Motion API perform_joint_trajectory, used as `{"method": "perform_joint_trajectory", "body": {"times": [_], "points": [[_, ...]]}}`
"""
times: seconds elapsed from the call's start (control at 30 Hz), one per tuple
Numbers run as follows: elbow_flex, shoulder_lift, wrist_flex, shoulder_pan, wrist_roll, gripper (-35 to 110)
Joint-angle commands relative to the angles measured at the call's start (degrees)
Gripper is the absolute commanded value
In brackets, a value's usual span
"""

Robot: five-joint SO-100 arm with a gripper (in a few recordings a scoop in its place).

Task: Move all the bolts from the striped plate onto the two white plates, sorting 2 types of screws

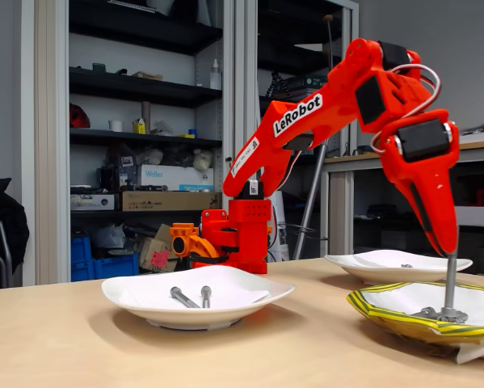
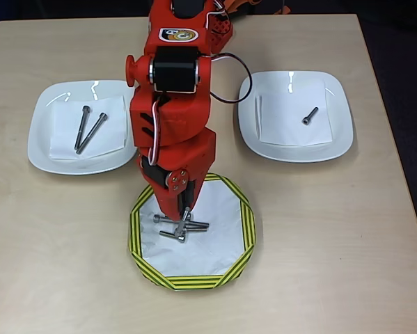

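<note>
On a pale wood-grain tabletop (image 2: 319, 229) with a matte finish, the orange arm (image 1: 322, 113) reaches down over the striped plate (image 2: 142, 268), which sits at the near edge in the overhead view, between and below the two white plates. Its claw (image 1: 450, 252) is clenched on a long bolt (image 1: 451, 283) that stands upright in the fixed view, head down on the plate among a few other bolts (image 2: 184, 229) lying in a loose heap on the white centre. The left white plate (image 2: 44, 149) in the overhead view carries a paper napkin with two long bolts (image 2: 90, 131) lying close together, their lower ends nearly meeting. The right white plate (image 2: 340, 139) holds one short bolt (image 2: 310, 115) on its own napkin. All three plates stand apart from one another. Behind the tabletop in the fixed view, dark open shelves (image 1: 136, 89) framed by grey uprights hold boxes, bottles and clutter, with blue crates (image 1: 104, 260) on the floor beneath. To the right a second wooden bench (image 1: 411, 153) stands against a grey wall, and dark fabric (image 1: 3, 226) hangs over a chair at the left edge.
</note>
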Motion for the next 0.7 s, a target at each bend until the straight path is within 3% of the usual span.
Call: {"method": "perform_joint_trajectory", "body": {"times": [0.0,0.4,0.67], "points": [[0.79,5.36,0.79,1.05,0.26,0],[1.05,3.96,0.09,-0.09,2.64,0],[-2.20,-2.99,-2.72,-1.32,1.23,9]]}}
